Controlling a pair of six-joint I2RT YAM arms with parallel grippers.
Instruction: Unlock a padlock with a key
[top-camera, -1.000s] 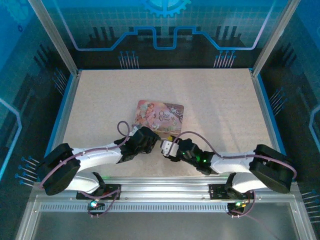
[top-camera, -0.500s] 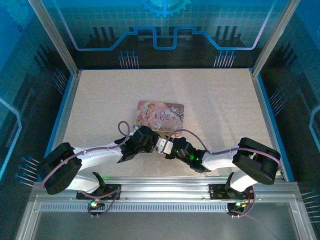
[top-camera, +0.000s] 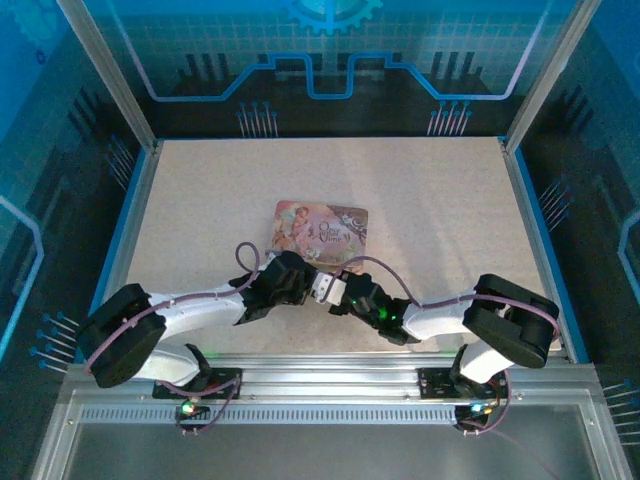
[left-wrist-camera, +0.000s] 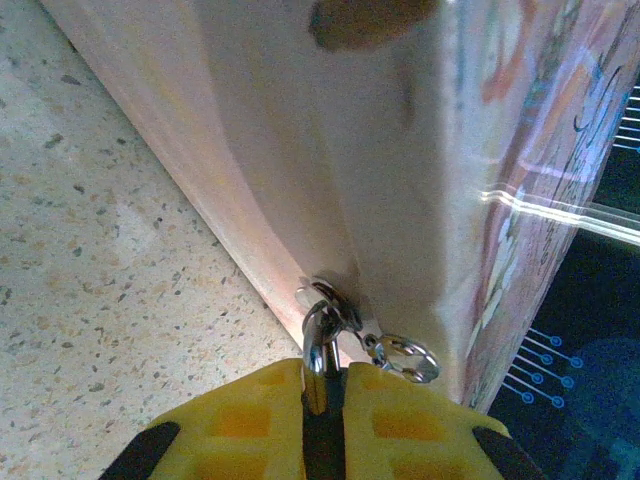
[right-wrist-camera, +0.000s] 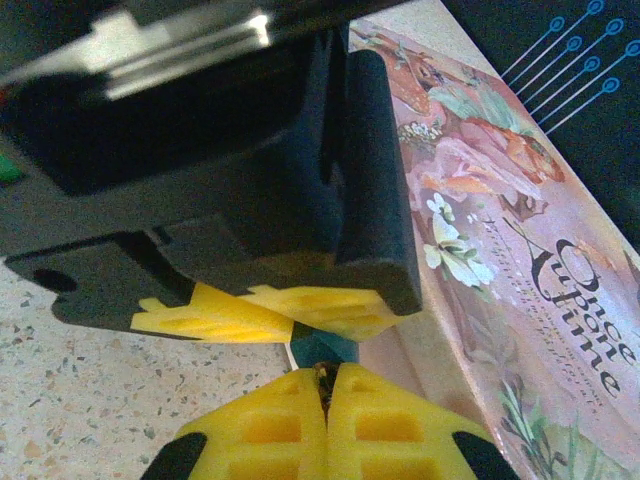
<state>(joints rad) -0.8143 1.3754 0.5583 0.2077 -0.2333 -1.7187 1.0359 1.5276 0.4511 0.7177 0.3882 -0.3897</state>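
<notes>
On the speckled worktop (top-camera: 440, 200) the pink illustrated tin box (top-camera: 320, 228) lies just toward 6 o'clock of centre. The two arms reach in from 8 o'clock and 4 o'clock, and their tips meet at the tin's 6 o'clock edge. The left claw (top-camera: 298, 282) and the right claw (top-camera: 326, 290) are almost touching there.

In the left wrist view, the left claw's yellow pads (left-wrist-camera: 250, 420) are clamped on a slim, shiny metal piece. This is the padlock (left-wrist-camera: 321, 340), whose loop hangs from a fitting low on the tin's side wall, just above the worktop. A small silver ring (left-wrist-camera: 408, 358) dangles beside it at 3 o'clock, touching the tin.

In the right wrist view, the right claw's yellow pads (right-wrist-camera: 390, 425) are pressed together. A tiny dark sliver is pinched at their seam, apparently the key (right-wrist-camera: 323, 377), though it is too small to make out well. The left claw's black body and yellow fingertips sit directly at 12 o'clock of it. The tin's lid runs off toward 3 o'clock.
</notes>
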